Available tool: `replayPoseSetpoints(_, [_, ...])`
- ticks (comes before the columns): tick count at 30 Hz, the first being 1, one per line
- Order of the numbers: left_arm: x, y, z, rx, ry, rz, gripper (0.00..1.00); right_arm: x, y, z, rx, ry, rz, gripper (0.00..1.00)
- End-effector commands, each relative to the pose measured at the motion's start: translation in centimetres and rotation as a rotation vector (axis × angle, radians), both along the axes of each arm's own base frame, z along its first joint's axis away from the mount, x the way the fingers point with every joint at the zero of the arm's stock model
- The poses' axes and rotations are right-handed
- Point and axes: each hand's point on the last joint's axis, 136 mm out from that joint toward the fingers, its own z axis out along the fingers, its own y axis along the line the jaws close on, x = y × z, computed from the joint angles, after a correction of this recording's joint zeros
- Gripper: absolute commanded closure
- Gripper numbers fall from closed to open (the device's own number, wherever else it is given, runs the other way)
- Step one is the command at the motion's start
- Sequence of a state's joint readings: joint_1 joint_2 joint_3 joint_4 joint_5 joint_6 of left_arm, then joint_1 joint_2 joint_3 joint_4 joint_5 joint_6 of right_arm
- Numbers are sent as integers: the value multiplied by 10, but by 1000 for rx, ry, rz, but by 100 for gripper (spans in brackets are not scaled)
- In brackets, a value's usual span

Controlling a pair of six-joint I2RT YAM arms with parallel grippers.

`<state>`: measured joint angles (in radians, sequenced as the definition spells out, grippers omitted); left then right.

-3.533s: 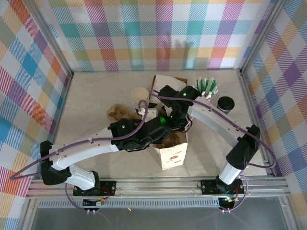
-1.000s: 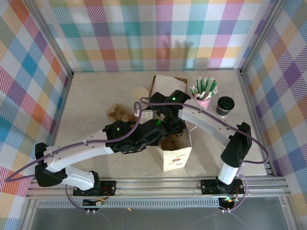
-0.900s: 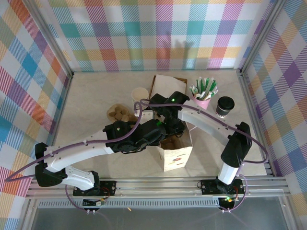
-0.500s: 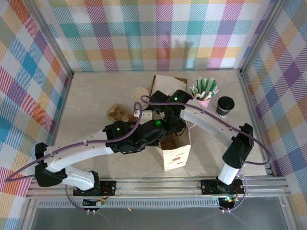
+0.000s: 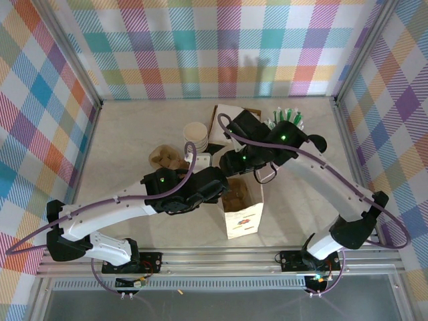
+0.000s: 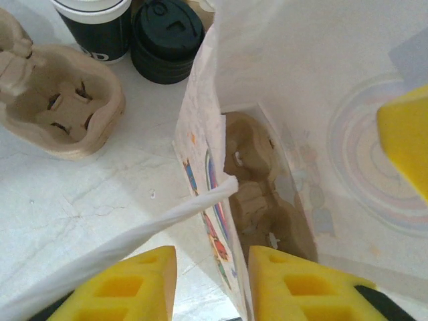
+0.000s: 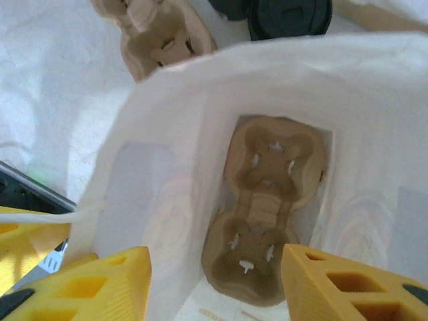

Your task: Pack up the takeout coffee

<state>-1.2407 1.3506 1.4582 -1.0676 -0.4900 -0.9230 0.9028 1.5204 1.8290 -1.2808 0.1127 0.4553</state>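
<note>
Takeout coffee (image 5: pixel 316 142) shows a round black lid.

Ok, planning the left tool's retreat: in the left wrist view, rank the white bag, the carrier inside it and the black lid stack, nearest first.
1. white bag: its rim passes between the fingers of the left tool.
2. carrier: just beyond, inside the bag.
3. black lid stack: farthest, outside the bag, up top.

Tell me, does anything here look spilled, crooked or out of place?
Nothing looks spilled or broken. The white paper bag stands open and upright, an empty cardboard cup carrier lying flat at its bottom. The takeout coffee stands outside the bag, on the table, lid on.
</note>
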Motion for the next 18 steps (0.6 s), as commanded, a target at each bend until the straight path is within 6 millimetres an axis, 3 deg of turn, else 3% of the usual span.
replayPoseSetpoints(1, [3, 1, 16, -40, -19, 1, 60, 11, -7, 38, 78, -140, -21, 43])
replayPoseSetpoints(7, [7, -8, 17, -116, 20, -1, 60, 29, -30, 69, 96, -254, -93, 28])
replayPoseSetpoints(9, [8, -10, 16, -132, 33, -1, 61, 37, -40, 77, 88, -283, -124, 17])
replayPoseSetpoints(10, [9, -10, 14, -138, 42, 0, 62, 44, -49, 82, 72, -306, -154, 1])
replayPoseSetpoints(13, [10, -11, 12, -147, 59, -2, 65, 64, -76, 89, 39, -334, -226, 1])
replayPoseSetpoints(18, [13, -9, 7, -137, 77, 21, 77, 95, -138, 88, 17, -325, -388, 1])
